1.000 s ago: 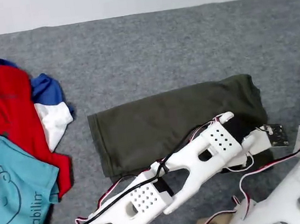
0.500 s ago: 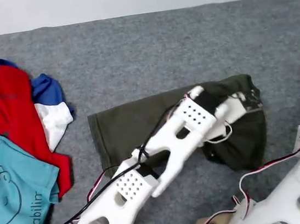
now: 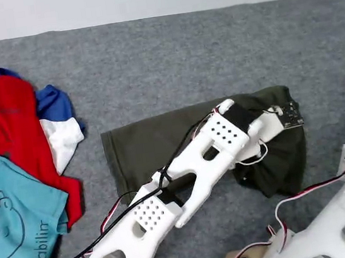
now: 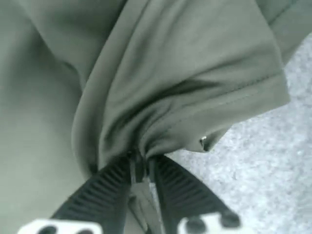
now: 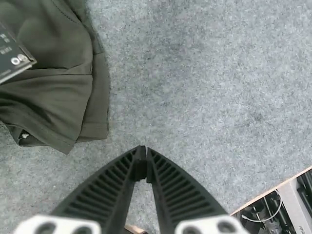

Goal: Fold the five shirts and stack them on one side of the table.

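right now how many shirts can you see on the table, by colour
dark olive green fabric shirt: 1
red fabric shirt: 1
teal printed fabric shirt: 1
bunched blue and white fabric shirt: 1, taken as one garment; I cannot tell for sure
Total: 4

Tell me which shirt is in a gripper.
The olive green shirt: the left gripper pinches its fabric. The red shirt, teal shirt and blue-and-white shirt lie apart.
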Robot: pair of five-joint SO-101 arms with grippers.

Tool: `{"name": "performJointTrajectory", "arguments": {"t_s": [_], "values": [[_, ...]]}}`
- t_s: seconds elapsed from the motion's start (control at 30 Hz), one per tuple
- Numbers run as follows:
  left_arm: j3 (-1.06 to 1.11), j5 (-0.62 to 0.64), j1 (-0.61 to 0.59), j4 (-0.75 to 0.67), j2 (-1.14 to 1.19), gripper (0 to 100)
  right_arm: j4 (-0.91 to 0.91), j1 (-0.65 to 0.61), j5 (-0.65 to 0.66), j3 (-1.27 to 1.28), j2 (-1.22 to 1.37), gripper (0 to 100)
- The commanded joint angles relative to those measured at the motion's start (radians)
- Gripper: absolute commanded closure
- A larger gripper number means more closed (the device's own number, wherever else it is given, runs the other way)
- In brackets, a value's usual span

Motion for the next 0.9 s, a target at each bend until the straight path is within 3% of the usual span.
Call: {"name": "performJointTrajectory", "arguments": {"t_s": [0.0,0.1,0.33,0.67,0.87], "values": [[-0.070,0.061,0.006,0.026,-0.077,86,0.028,-0.015,-0.003,-0.003,-0.018,98.9],[-0.130,0.075,0.021,0.026,-0.074,81,0.028,-0.016,-0.003,-0.003,-0.018,98.9],[-0.165,0.032,0.126,0.023,-0.049,80,0.018,-0.016,-0.003,0.006,-0.008,98.9],[-0.171,-0.015,0.132,0.000,0.084,81,-0.010,-0.016,-0.002,0.095,-0.018,98.9],[-0.171,-0.078,0.130,0.002,0.083,91,-0.025,-0.016,-0.002,0.098,-0.018,98.9]]}}
